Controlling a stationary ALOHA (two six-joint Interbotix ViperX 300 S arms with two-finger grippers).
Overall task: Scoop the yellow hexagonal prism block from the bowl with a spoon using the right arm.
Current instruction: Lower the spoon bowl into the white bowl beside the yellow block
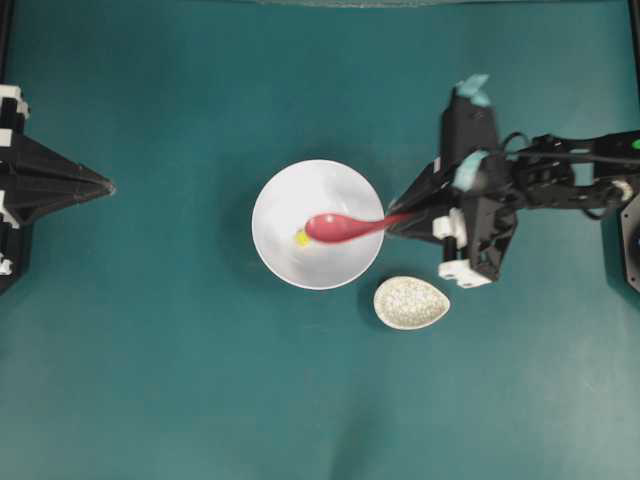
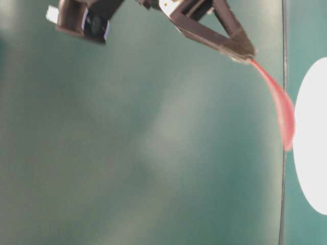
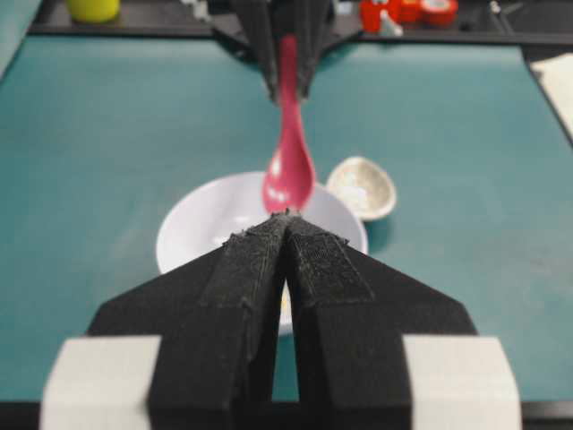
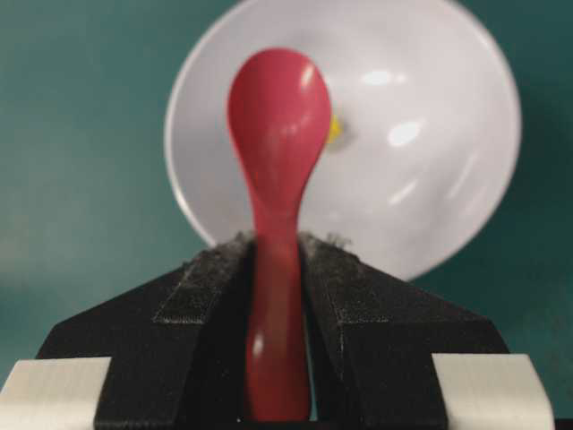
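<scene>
Spoon (image 4: pixel 279 116) handle sat pinched between the right gripper (image 4: pixel 279 260)'s black padded fingers (image 4: pixel 201 287), jaws narrowed around it, and the pink-red scoop stuck out ahead over the white bowl (image 1: pixel 280 200). From above, the scoop hung over the middle of the bowl, its tip just beside the tiny yellow block (image 1: pixel 301 238), which lay on the bowl's floor slightly toward the left side. Whether the tip was touching the block, I couldn't tell; the right wrist view showed only a sliver of yellow peeking out from behind the scoop's edge.

Further out, a small speckled dish (image 1: pixel 411 302) sat on the green table (image 1: pixel 150 380) just beside the bowl, nearer the right arm (image 1: pixel 560 175). Across the table the left gripper (image 3: pixel 286 224) rested well apart from the bowl, its jaws pressed together on nothing.

Risks, as I judged them: that block was so small against the scoop that a shallow pass could simply nudge it along the curved floor or up the wall instead of under it. The grip was on a slim handle, so pressing the tip down hard might twist the spoon in the pads. A push against the rim could also slide the bowl toward the speckled dish.
</scene>
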